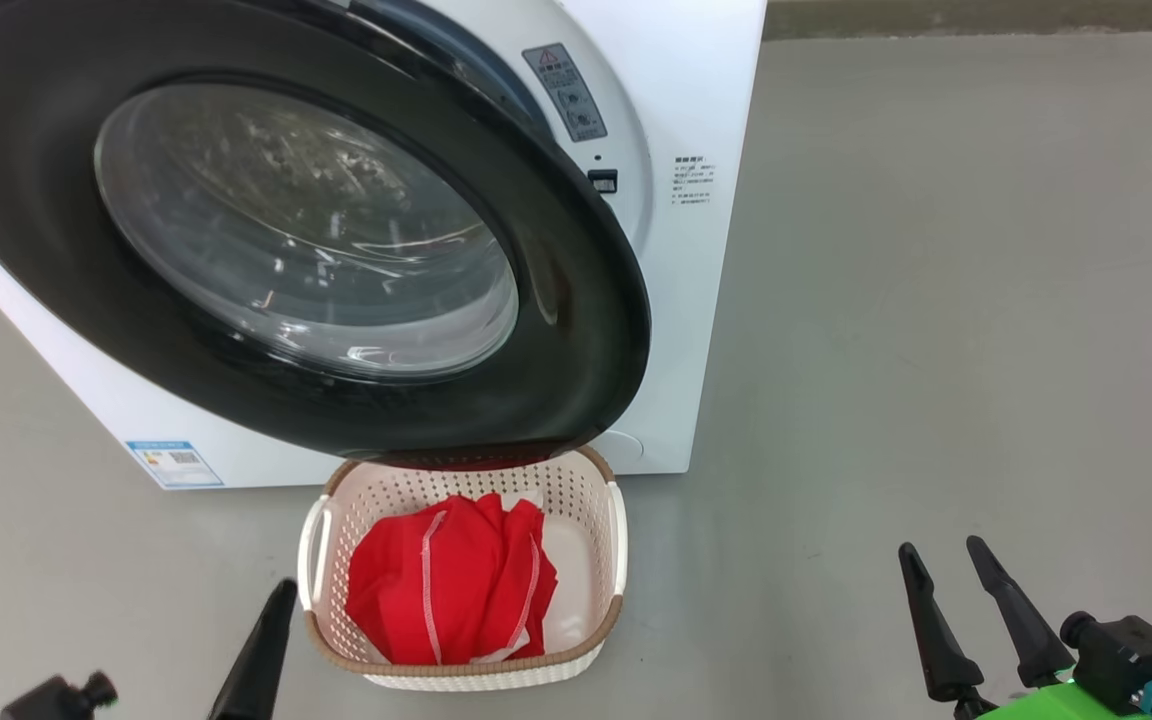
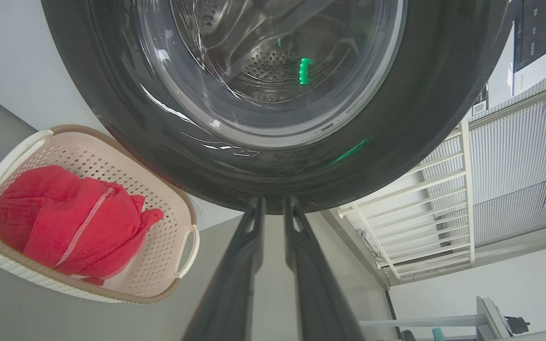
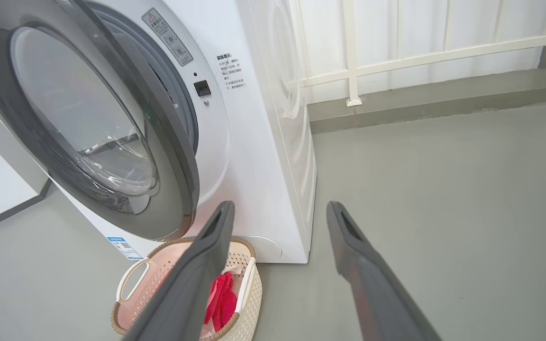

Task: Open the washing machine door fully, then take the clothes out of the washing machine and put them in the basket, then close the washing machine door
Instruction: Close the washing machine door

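The washing machine door (image 1: 576,330), black-rimmed with a clear glass bowl, stands partly open in front of the white washing machine (image 1: 706,100); from the right wrist, the door (image 3: 178,156) angles away from the machine's front. Below it on the floor sits the cream basket (image 1: 616,540) holding the red clothes (image 1: 456,590). My left gripper (image 2: 274,204) is slightly open with nothing in it, its tips just under the door's lower rim (image 2: 415,118); one of its fingers (image 1: 266,640) lies left of the basket. My right gripper (image 1: 944,555) is open and empty, well right of the basket.
A blue label (image 1: 174,462) sits low on the machine's front. A white railing (image 3: 396,57) on a grey kerb runs behind the machine. Open grey floor (image 1: 936,350) stretches to the machine's right. The door's lower edge overhangs the basket's far rim.
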